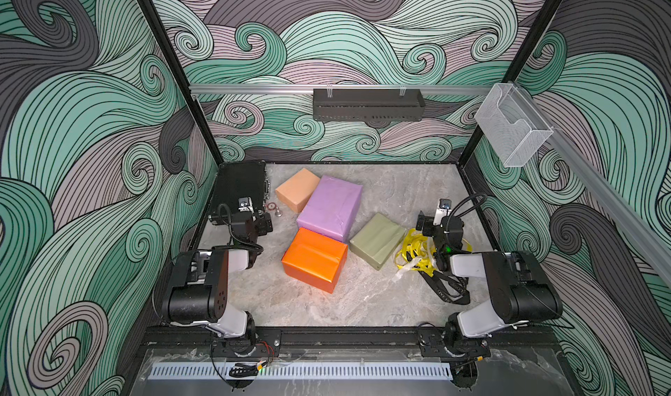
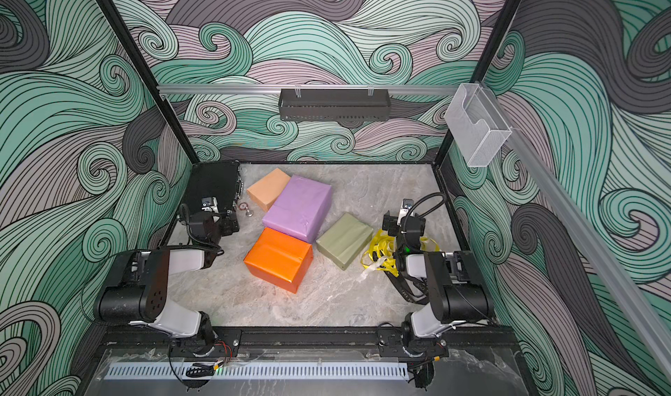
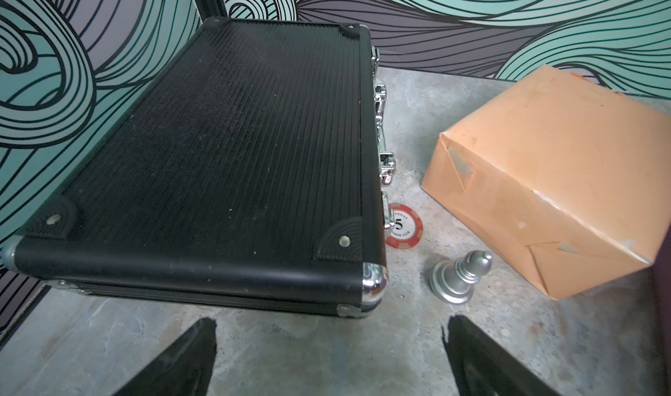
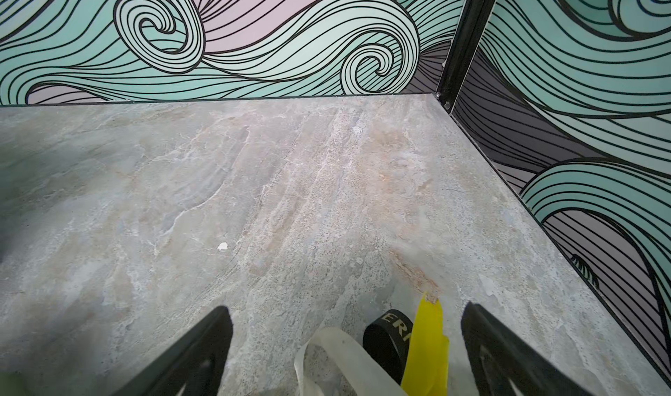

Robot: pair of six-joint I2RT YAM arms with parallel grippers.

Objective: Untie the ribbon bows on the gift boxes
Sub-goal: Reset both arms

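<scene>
Four gift boxes lie mid-table in both top views: tan-peach (image 1: 297, 189), purple (image 1: 330, 207), orange (image 1: 314, 258) and olive-green (image 1: 377, 240). I see no ribbon on any of them. Loose ribbons are piled to the right of the olive box: yellow (image 1: 417, 252), white (image 1: 405, 269) and black (image 1: 450, 285). My right gripper (image 1: 423, 223) hangs open over the pile's far end. In the right wrist view the yellow (image 4: 428, 339), black (image 4: 388, 336) and white (image 4: 337, 354) ribbon ends lie ungripped between its wide jaws (image 4: 346, 312). My left gripper (image 1: 267, 223) is open and empty (image 3: 328, 325).
A black hard case (image 1: 241, 187) lies at the back left, right ahead of the left gripper. A red poker chip (image 3: 403, 225) and a silver chess pawn (image 3: 461, 278) sit between the case and the tan-peach box (image 3: 555, 180). A black basket (image 1: 366, 103) hangs on the back wall.
</scene>
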